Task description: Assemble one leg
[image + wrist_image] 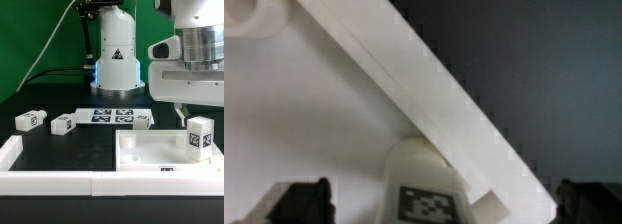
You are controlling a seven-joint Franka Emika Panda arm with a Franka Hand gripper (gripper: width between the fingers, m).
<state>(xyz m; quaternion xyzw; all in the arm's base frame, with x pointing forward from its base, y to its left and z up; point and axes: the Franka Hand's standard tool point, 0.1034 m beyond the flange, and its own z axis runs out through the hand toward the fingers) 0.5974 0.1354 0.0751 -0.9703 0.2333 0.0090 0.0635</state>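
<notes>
One leg [200, 137] stands upright on the right part of the large flat white square piece [150, 155], its tag facing the camera. My gripper [196, 112] hangs just above it. In the wrist view the leg [423, 188] sits between my two dark fingertips [299, 202], with a gap on each side. The gripper [441, 208] is open and holds nothing. The square piece's raised edge [429, 95] runs diagonally through that view. Three more legs lie on the black table: two at the exterior view's left [30, 119] [63, 123] and one in the middle [142, 120].
The marker board [110, 115] lies flat behind the legs, in front of the arm's white base [115, 60]. A low white wall [60, 182] borders the table at the front and at the exterior view's left.
</notes>
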